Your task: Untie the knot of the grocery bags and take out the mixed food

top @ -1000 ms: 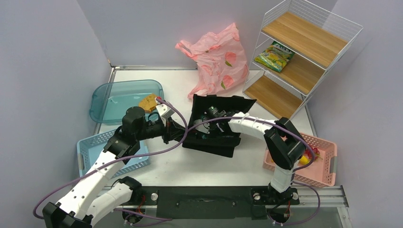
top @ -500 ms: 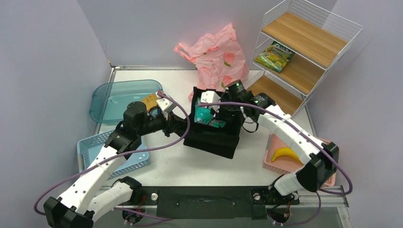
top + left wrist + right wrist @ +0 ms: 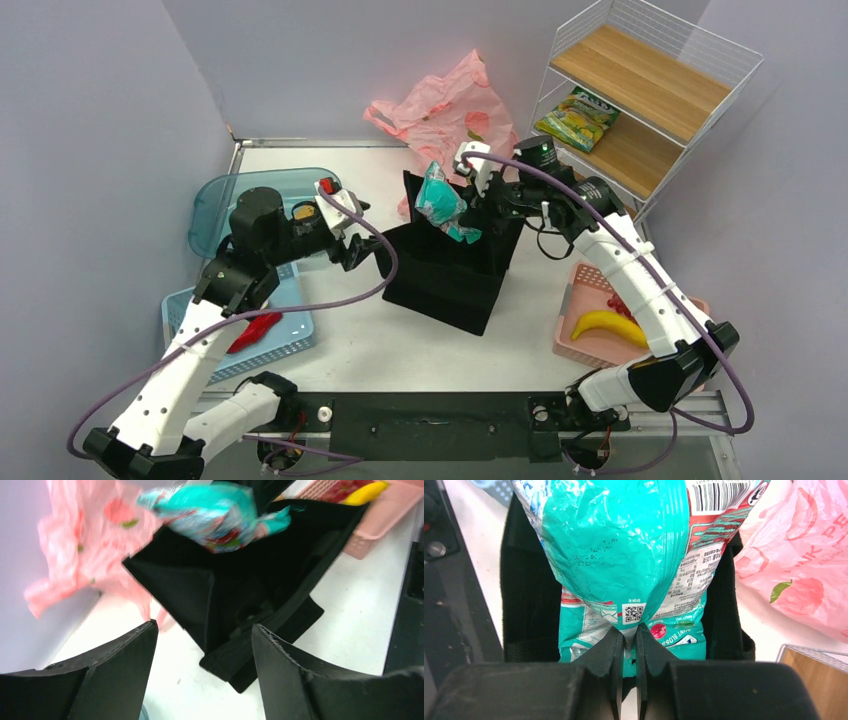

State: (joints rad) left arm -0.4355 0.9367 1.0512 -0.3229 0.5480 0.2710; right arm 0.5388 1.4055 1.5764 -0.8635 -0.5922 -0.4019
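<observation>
A crinkled pink grocery bag [image 3: 445, 112] lies at the back of the table; its knot cannot be made out. In front of it stands a black tote [image 3: 450, 280]. Just above the tote's mouth hangs a teal foil snack packet [image 3: 440, 198], and my right gripper [image 3: 462, 212] is shut on it. The right wrist view shows the packet [image 3: 624, 555] pinched at its lower seam between the right gripper [image 3: 629, 632] jaws. My left gripper [image 3: 362, 252] stands open and empty just left of the tote, apart from it. In the left wrist view, my left gripper [image 3: 204, 625] frames the tote [image 3: 240, 595].
A pink basket [image 3: 690, 335] at the right holds a banana [image 3: 603, 324] and a red fruit cluster [image 3: 620, 304]. A blue basket [image 3: 190, 310] at the left holds a red chilli [image 3: 255, 331]. A teal tray [image 3: 215, 215] lies behind it. A wire shelf [image 3: 640, 110] carries a green packet [image 3: 577, 118].
My right gripper has lifted the teal packet up out of the black tote. My left gripper let go of the tote's edge, opened and rose.
</observation>
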